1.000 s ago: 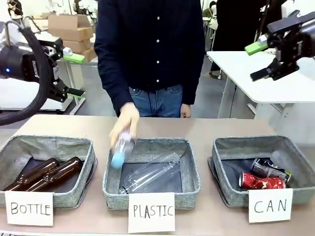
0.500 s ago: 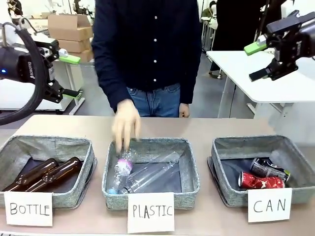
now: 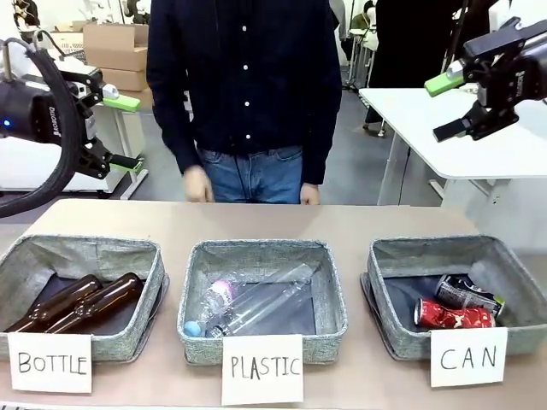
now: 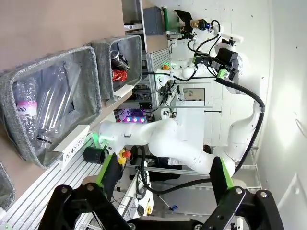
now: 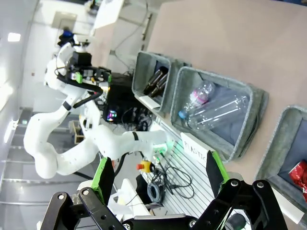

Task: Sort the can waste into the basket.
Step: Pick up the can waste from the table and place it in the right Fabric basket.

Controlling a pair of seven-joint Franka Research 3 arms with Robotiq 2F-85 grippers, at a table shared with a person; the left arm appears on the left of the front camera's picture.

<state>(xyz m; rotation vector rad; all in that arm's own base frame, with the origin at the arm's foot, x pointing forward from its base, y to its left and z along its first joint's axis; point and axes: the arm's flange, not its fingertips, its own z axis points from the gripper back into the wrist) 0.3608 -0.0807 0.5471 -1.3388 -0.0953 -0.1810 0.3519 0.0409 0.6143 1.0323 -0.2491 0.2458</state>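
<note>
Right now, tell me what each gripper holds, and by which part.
Nothing is held. The left gripper and the right gripper both hang open above the table; both cans lie in the CAN basket.

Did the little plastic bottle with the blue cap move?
Yes. The small plastic bottle went down from above the rim into the PLASTIC basket, beside the bigger clear bottle.

Both cans (image 3: 455,305) lie side by side in the right-hand basket (image 3: 395,256).
</note>
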